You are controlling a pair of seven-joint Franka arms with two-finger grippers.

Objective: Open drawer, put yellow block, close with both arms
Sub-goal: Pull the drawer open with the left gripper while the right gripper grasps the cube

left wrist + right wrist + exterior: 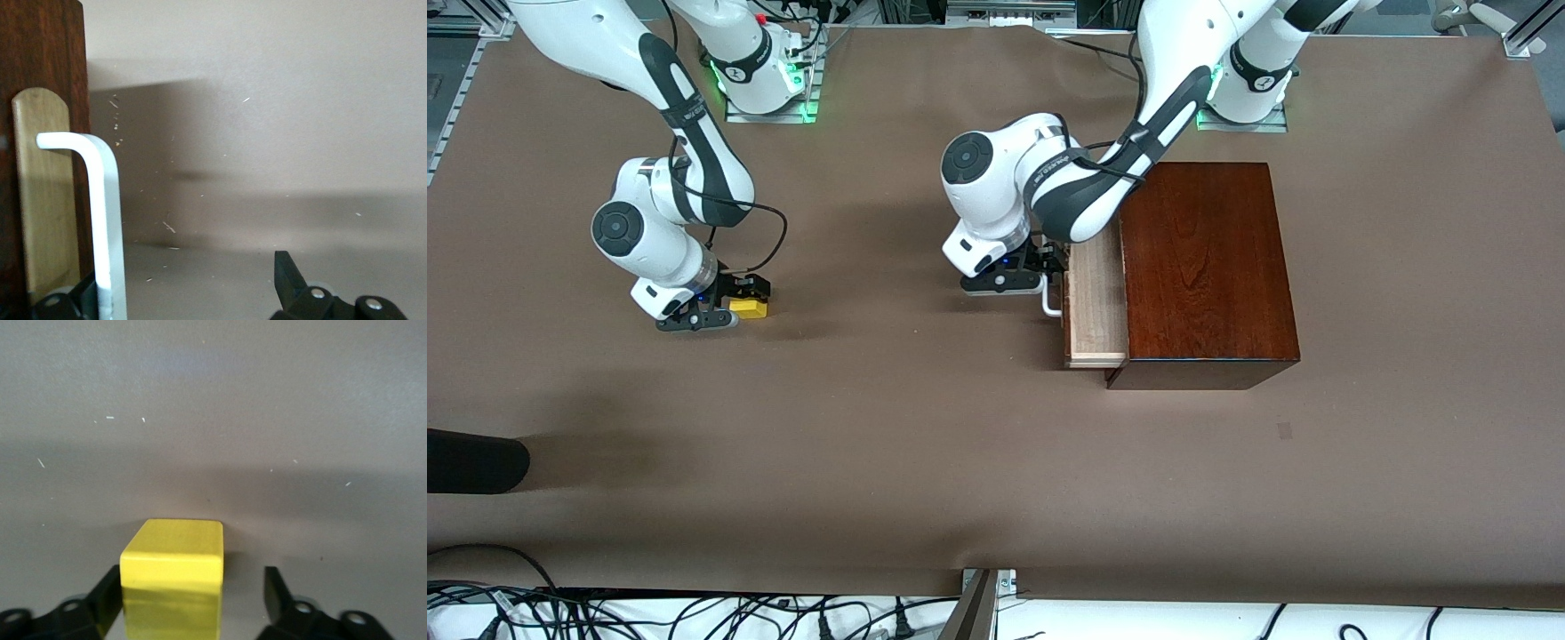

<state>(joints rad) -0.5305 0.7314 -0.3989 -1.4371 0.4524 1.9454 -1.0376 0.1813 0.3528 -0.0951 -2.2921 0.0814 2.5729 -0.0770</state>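
Currently, the small bright yellow cube rests on the brown counter at centre-left of the front view, well apart from the dark mahogany box at centre-right.

Right gripper: down at counter level around the yellow cube. In the right wrist view the cube sits between the black fingers; one finger touches a cube face, the other stands clear with a visible gap. The gripper is therefore part-open and has no grip on the cube yet. The cube lies off-centre in the opening, toward the touching finger.

Left gripper: at the white U-shaped bar handle of the pale light-wood drawer, which stands partly pulled out of the box toward frame left. In the left wrist view the handle bar runs past one finger, with the other finger well apart; the gripper stands open, astride the bar, not clamped on it.

Governing relation: the cube lies already within the right gripper's span, so in my judgement the pending step is closure on the cube. The right arm is clearly the nearer arm to the cube; the left arm is the nearer to the drawer.
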